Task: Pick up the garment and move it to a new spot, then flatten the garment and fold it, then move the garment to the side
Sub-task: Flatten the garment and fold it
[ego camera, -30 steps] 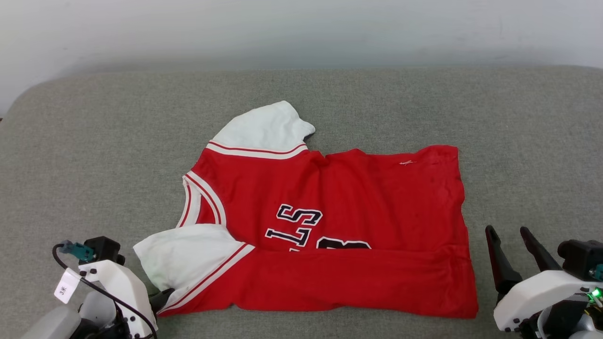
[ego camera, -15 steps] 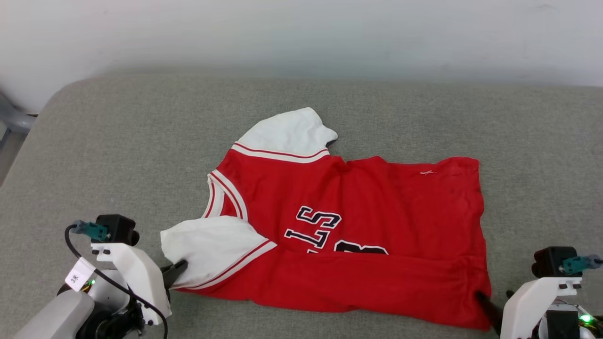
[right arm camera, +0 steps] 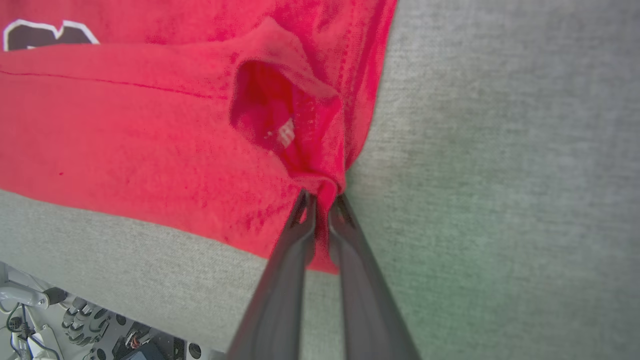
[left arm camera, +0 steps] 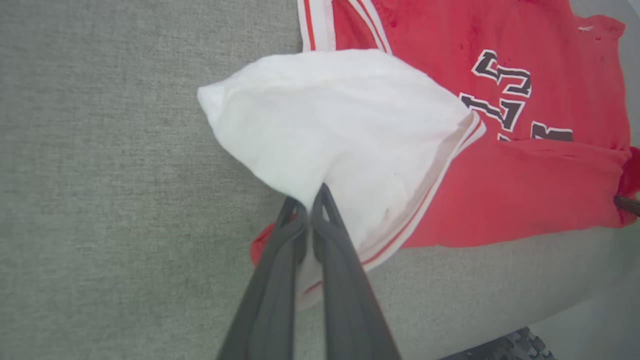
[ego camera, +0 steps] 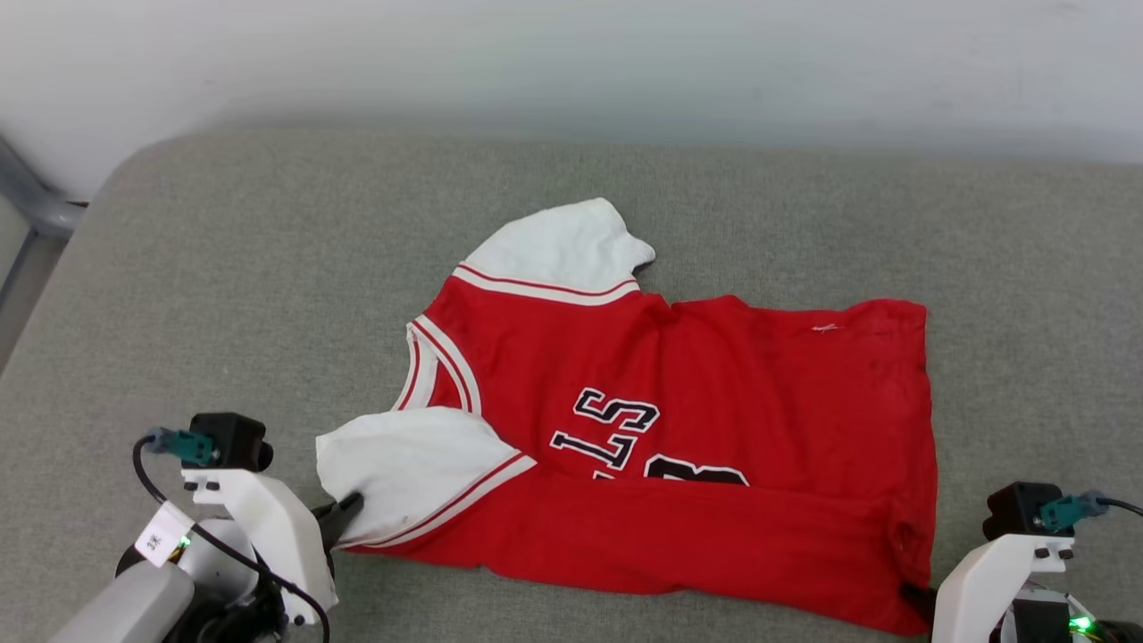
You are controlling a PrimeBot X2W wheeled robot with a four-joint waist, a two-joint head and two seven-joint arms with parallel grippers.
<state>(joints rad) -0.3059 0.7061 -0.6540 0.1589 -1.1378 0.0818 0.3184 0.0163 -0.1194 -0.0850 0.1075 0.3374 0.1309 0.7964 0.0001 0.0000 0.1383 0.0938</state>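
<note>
While the soft red garment [ego camera: 732,384] lies flat mid-frame on the fuzzy grey cushion [ego camera: 223,295], the left hand [left arm camera: 309,197] pinches its puffy white sleeve [left arm camera: 340,125] and the right hand [right arm camera: 321,196] pinches its bunched red corner [right arm camera: 322,182].

Setting: plain indoor test room, lab-like. Evidence: broad grey upholstered pad [ego camera: 268,268] as work surface; bare white wall [ego camera: 571,62] at far side; grey metal tube [ego camera: 36,210] far left; cables and equipment [right arm camera: 30,297] below near edge.

White wrists [ego camera: 268,527], dark end effector fingers [left arm camera: 270,300], teal plugs [ego camera: 183,445], perhaps numbered tag [ego camera: 158,538]
</note>
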